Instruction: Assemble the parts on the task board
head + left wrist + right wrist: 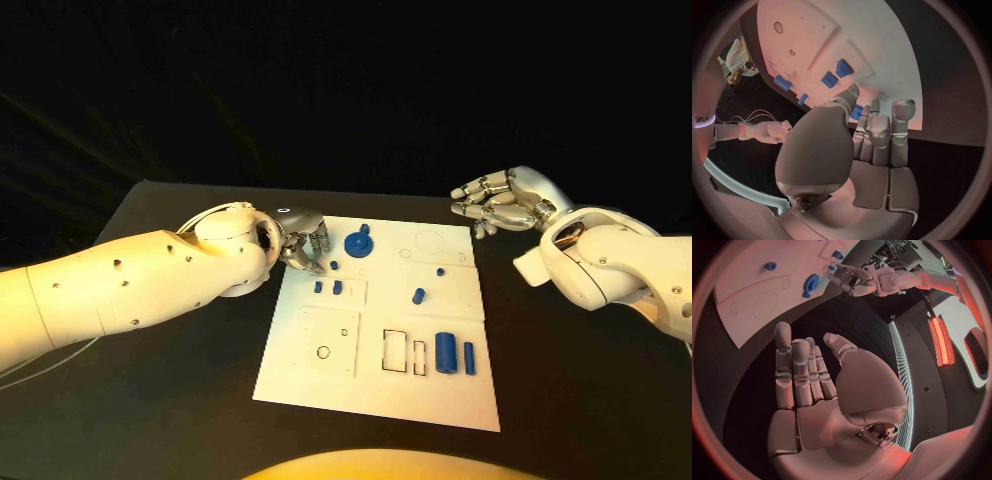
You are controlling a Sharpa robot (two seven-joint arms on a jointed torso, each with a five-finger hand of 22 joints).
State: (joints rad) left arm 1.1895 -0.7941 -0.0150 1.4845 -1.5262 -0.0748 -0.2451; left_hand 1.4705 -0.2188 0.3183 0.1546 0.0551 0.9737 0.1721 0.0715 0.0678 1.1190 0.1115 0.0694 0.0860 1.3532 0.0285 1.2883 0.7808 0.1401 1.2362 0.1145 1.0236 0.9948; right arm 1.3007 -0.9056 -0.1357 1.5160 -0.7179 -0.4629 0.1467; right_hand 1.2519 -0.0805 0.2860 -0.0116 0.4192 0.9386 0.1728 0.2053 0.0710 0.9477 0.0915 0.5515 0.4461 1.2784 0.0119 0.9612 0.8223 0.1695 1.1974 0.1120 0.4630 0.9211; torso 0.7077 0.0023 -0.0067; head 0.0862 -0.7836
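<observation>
Head view: left hand (300, 246) is empty beside a small blue part (857, 112); right hand (500, 203) hovers empty, fingers apart.

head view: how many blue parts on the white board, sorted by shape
round disc: 1
long bars: 2
small pieces: 5
total: 8

You see the left silver hand (302, 243) at the flat white task board's (378, 400) left edge; the right silver hand (499, 202) hovers off its far right corner
</observation>
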